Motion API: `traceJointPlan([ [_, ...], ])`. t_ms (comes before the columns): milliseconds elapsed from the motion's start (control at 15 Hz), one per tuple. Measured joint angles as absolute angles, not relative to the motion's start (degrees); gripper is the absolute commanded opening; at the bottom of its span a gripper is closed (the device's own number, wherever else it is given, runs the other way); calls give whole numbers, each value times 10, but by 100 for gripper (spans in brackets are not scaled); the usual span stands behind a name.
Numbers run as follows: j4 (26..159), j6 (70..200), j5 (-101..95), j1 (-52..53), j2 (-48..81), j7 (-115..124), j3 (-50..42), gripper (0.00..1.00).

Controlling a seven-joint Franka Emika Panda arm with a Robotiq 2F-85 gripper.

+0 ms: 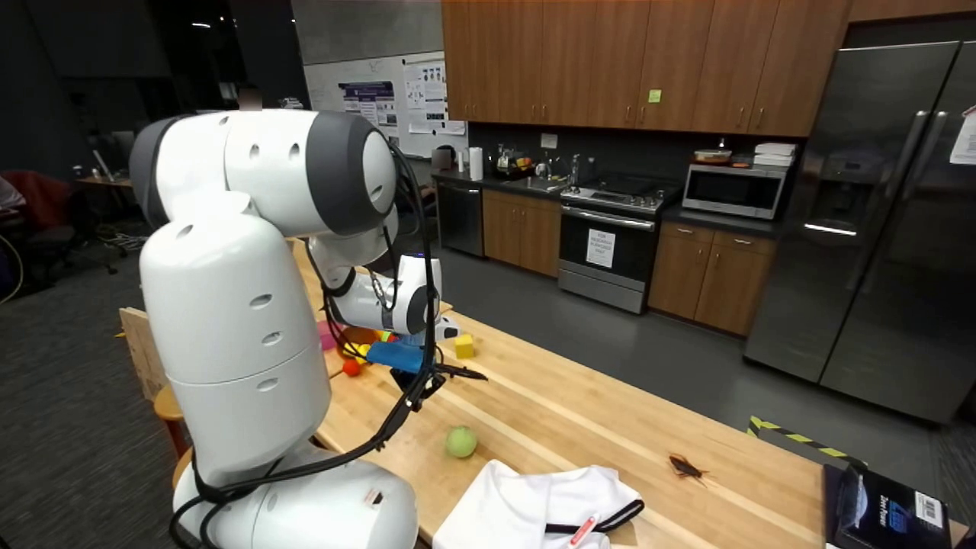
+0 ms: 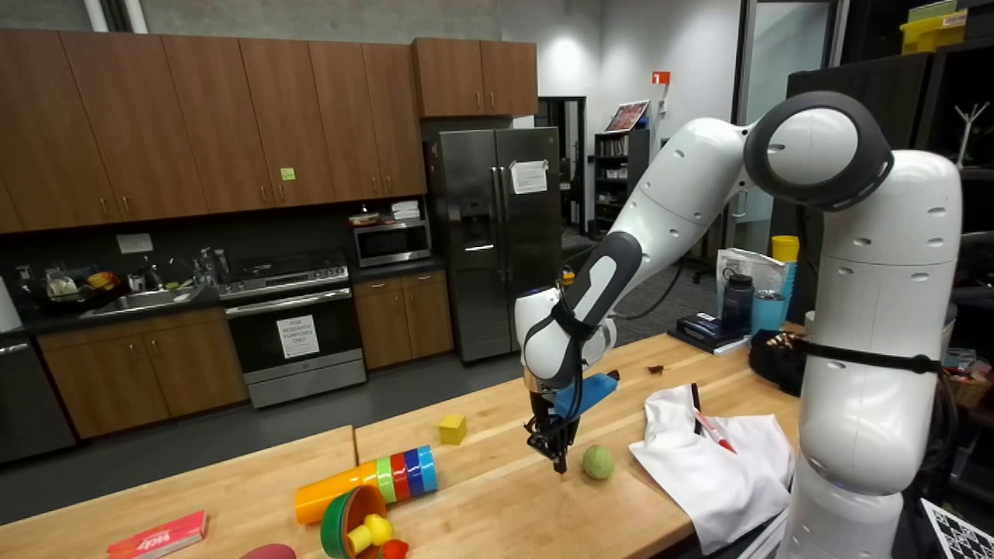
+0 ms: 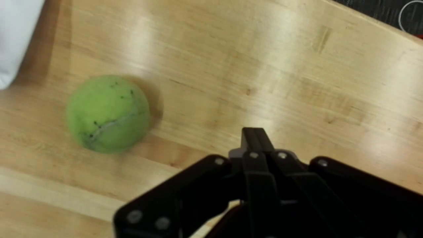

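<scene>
Green ball [image 3: 107,114], slanted seam [image 3: 108,124], pincer [image 3: 253,134] nearby

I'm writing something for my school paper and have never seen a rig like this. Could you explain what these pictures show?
You are looking at a robot arm over a table; at its end is a gripper, the part that grasps like pincers. Two pictures come from cameras standing away from the arm; the third comes from one on its wrist, looking down past the gripper. On the table lie a ball, a cloth, a cube and nested cups, among other things. The gripper is shut and holds nothing; the ball is nearest, with a gap between them.
</scene>
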State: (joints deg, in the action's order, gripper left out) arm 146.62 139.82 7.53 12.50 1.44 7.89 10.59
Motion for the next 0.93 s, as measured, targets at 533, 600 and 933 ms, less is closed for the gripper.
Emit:
traceJointPlan([
  [533, 1553, 1398, 81, 78, -41, 61, 66, 0],
  [600, 1559, 1398, 82, 74, -42, 59, 62, 0],
  [933, 1578, 1406, 84, 58, -42, 46, 44, 0],
])
